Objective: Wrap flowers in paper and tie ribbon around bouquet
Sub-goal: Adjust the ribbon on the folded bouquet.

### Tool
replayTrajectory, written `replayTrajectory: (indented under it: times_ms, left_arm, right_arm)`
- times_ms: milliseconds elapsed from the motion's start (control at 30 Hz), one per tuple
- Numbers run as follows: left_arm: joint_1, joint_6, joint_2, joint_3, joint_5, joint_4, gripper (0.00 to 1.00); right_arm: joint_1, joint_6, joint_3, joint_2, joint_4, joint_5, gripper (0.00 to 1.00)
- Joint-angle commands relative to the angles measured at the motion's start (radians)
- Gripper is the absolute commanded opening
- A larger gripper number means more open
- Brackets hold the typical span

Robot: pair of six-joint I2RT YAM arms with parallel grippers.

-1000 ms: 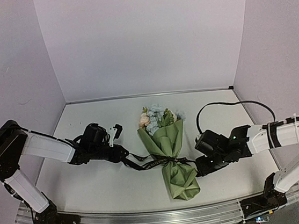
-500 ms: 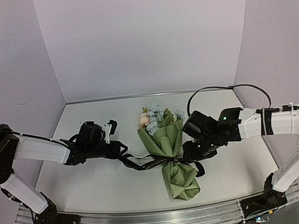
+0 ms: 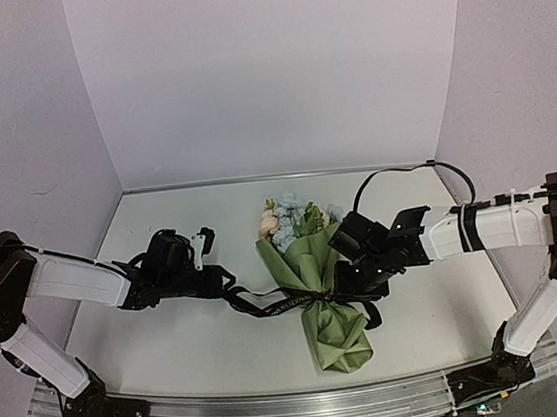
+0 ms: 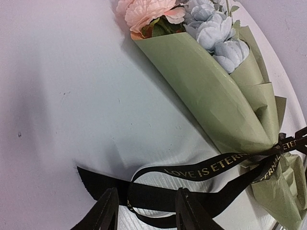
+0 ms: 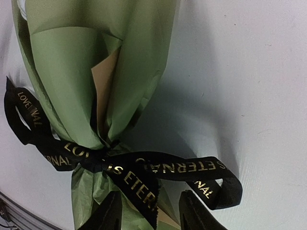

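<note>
The bouquet (image 3: 317,285) lies in the middle of the table, its flowers (image 3: 295,217) pointing to the back. Olive-green paper (image 4: 211,96) wraps the peach and pale blue flowers (image 4: 192,19), and a tan inner face (image 5: 103,91) shows in a fold. The black ribbon (image 3: 289,301) is knotted round the narrow waist (image 5: 108,153). My left gripper (image 4: 146,211) stands open left of the bouquet, with a flat loop of ribbon (image 4: 158,196) lying between its fingers (image 4: 106,211). My right gripper (image 5: 151,213) is open at the knot's right side, a lettered ribbon tail (image 5: 141,189) hanging between its fingers (image 5: 194,213).
The white table (image 3: 174,351) is closed in by pale walls at the left, back and right. A metal rail (image 3: 281,409) runs along the near edge. The right arm's black cable (image 3: 405,169) arches above the table behind it.
My right arm has shifted slightly left toward the bouquet's knot, its jaws narrowing a little. My left gripper has opened, and the ribbon now lies loose between its fingers.
</note>
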Motion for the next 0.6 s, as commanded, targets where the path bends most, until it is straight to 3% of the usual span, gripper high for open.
replayTrajectory:
  times_ms: [0, 100, 300, 567]
  left_arm:
    - [0.005, -0.004, -0.015, 0.003, -0.013, 0.004, 0.43]
    - [0.005, 0.001, -0.009, 0.009, -0.025, -0.001, 0.43]
    - [0.005, 0.014, 0.043, 0.079, -0.013, -0.001, 0.43]
    - [-0.002, 0.012, 0.188, 0.303, 0.091, -0.038, 0.55]
  right_arm:
    - [-0.006, 0.075, -0.021, 0.030, 0.061, -0.017, 0.35]
    - [-0.007, 0.089, -0.041, 0.028, 0.065, -0.009, 0.30]
    - [-0.018, 0.074, -0.057, 0.016, 0.069, -0.010, 0.00]
    - [-0.019, 0.047, -0.048, 0.019, 0.061, -0.031, 0.00]
